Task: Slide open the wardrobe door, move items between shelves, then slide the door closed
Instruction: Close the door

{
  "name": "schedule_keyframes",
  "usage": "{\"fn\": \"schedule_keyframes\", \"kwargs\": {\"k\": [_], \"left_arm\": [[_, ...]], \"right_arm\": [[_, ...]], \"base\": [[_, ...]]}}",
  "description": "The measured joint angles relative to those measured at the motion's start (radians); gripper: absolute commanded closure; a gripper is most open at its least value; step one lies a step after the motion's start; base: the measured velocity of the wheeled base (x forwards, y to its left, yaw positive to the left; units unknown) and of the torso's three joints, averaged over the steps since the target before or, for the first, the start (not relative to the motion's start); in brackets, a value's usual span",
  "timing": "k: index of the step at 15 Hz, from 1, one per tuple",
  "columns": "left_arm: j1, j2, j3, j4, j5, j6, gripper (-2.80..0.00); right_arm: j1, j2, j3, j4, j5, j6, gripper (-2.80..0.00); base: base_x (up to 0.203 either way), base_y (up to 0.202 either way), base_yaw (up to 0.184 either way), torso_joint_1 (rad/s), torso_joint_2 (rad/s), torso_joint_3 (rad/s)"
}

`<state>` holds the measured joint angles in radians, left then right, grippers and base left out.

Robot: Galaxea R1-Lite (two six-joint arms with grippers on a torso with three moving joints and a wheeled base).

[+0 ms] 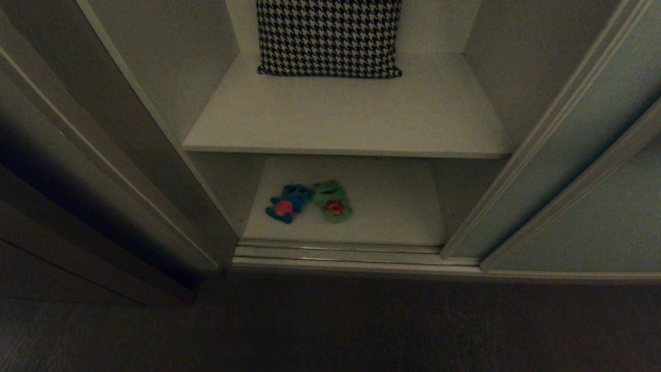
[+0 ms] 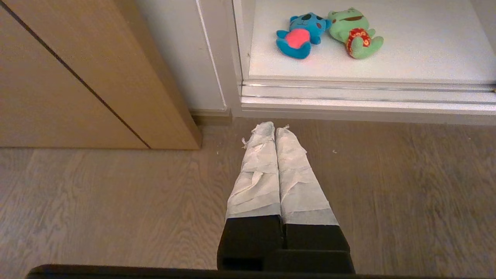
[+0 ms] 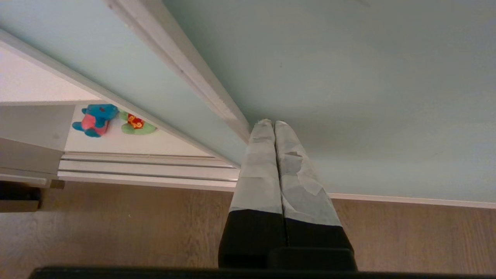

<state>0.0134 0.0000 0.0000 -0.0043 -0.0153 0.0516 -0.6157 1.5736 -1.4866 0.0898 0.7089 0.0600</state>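
The sliding wardrobe door (image 1: pixel 563 170) stands pushed to the right in the head view, so the shelves are open. On the lower shelf (image 1: pixel 392 206) the blue toy (image 1: pixel 287 202) and the green frog (image 1: pixel 333 201) lie side by side, perhaps touching — the light is dim. A houndstooth cushion (image 1: pixel 329 37) sits on the upper shelf (image 1: pixel 341 119).

In the left wrist view, the left gripper (image 2: pixel 275 128) hangs over the wooden floor (image 2: pixel 116 201), jaws pressed together, empty.

In the right wrist view, the right gripper (image 3: pixel 270 123) — jaws also together — has its tips at the door frame (image 3: pixel 186 62).

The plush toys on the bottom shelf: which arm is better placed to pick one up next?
Probably the left. Its end effector points at the blue toy and frog; the right end effector faces the sliding door.
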Motion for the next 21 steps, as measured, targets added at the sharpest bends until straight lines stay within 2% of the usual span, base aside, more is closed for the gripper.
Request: {"fn": "schedule_keyframes", "kwargs": {"k": [4, 9, 14, 18, 21], "left_arm": [[0.0, 0.0, 0.0, 0.0, 0.0, 0.0, 0.0], [0.0, 0.0, 0.0, 0.0, 0.0, 0.0, 0.0], [0.0, 0.0, 0.0, 0.0, 0.0, 0.0, 0.0], [0.0, 0.0, 0.0, 0.0, 0.0, 0.0, 0.0], [0.0, 0.0, 0.0, 0.0, 0.0, 0.001, 0.0]], "right_arm": [[0.024, -0.001, 0.001, -0.013, -0.008, 0.0, 0.0], [0.108, -0.029, 0.021, -0.015, -0.019, 0.0, 0.0], [0.263, -0.085, 0.057, -0.013, -0.063, -0.001, 0.0], [0.426, -0.168, 0.14, -0.018, -0.071, -0.003, 0.0], [0.477, -0.243, 0.205, -0.012, -0.074, -0.005, 0.0]], "base": [[0.0, 0.0, 0.0, 0.0, 0.0, 0.0], [0.0, 0.0, 0.0, 0.0, 0.0, 0.0], [0.0, 0.0, 0.0, 0.0, 0.0, 0.0], [0.0, 0.0, 0.0, 0.0, 0.0, 0.0], [0.0, 0.0, 0.0, 0.0, 0.0, 0.0]]}}
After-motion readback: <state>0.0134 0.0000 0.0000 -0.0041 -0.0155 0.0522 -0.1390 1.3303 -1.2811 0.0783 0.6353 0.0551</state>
